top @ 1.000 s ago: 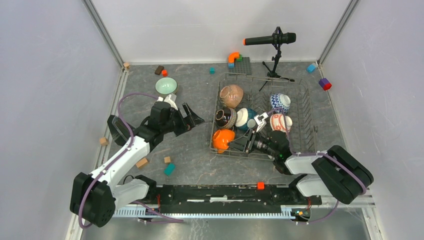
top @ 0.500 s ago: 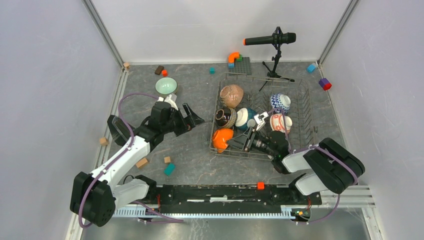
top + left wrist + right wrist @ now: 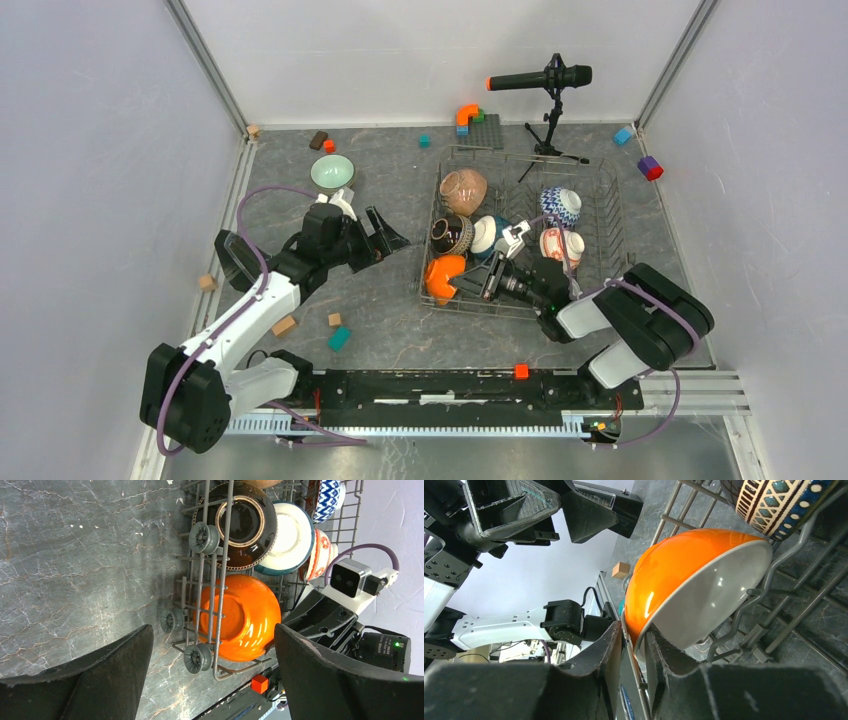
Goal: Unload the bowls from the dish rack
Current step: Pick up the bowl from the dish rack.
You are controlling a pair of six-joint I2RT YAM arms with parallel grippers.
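Observation:
The dish rack [image 3: 600, 230] stands on the right half of the table. An orange bowl [image 3: 445, 275] leans on its edge in the rack's near left corner. My right gripper [image 3: 470, 285] reaches in from the right and is shut on this bowl's lower rim [image 3: 684, 575], one finger inside, one outside next to a rack wire. A dark striped bowl [image 3: 452, 235], a teal bowl [image 3: 487, 237], a brown speckled bowl [image 3: 463, 190], a blue-white zigzag bowl [image 3: 560, 205] and a red-white bowl [image 3: 560, 245] stand in the rack. My left gripper [image 3: 388, 240] hangs open, left of the rack, facing the orange bowl [image 3: 240, 617].
A pale green bowl [image 3: 332, 172] sits on the table at the back left. A microphone on a stand [image 3: 540, 78] and a grey studded plate [image 3: 487, 130] are behind the rack. Small blocks lie scattered, among them a teal one [image 3: 339, 338].
My right arm has pushed left toward the orange bowl and its jaws have narrowed around the rim. The left arm has not moved.

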